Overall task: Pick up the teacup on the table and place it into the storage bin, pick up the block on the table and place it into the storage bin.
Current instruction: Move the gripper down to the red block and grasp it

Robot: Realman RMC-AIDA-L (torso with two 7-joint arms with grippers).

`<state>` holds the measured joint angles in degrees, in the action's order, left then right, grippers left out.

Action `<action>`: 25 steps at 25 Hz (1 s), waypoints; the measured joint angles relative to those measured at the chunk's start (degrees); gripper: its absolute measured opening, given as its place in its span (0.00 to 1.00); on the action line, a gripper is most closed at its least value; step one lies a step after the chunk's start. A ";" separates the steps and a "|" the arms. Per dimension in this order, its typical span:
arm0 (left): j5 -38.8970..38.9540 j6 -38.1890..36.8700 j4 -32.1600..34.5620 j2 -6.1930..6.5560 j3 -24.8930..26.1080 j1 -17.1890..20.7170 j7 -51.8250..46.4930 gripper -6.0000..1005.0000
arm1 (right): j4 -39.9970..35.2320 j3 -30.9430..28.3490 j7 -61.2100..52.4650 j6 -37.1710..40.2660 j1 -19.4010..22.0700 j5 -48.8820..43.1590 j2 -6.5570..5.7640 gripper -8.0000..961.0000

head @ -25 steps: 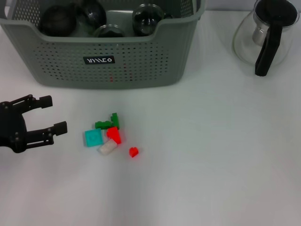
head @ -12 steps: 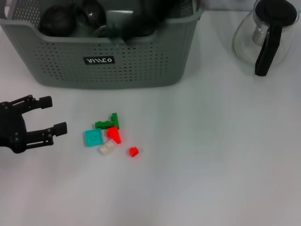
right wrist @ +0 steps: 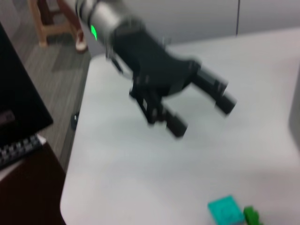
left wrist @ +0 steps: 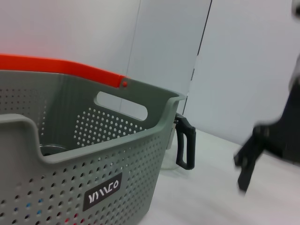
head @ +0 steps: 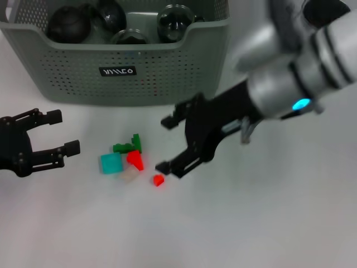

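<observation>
Right gripper (head: 165, 144) hung with jaws spread well above the table (head: 268, 223), nearest the small red block (head: 159, 180); that block looked light, stiff and a bit slick, best pinched across its flat sides; beside it lay the teal block (head: 110, 163), red, white and green ones; left gripper (head: 62, 133) sat parked, also spread; beyond stood the storage bin (head: 167, 72).
</observation>
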<state>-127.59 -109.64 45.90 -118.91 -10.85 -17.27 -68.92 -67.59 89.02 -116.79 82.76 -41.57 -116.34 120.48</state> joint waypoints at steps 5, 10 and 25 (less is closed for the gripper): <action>-0.10 0.12 -0.03 0.00 0.03 -0.09 -0.05 0.86 | 6.52 11.10 0.15 -11.95 -0.62 -1.02 0.18 0.99; -0.12 0.17 -0.03 0.00 0.05 -0.12 -0.12 0.86 | 9.06 18.77 -0.07 -20.49 -0.82 -0.98 0.37 0.99; -0.12 0.48 -0.12 0.00 0.05 -0.28 -0.16 0.86 | 13.70 27.69 -0.22 -32.48 -1.21 2.48 0.84 0.97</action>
<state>-127.72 -109.17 45.79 -118.92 -10.81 -17.55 -69.08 -53.89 116.70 -117.01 50.28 -42.77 -113.86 121.32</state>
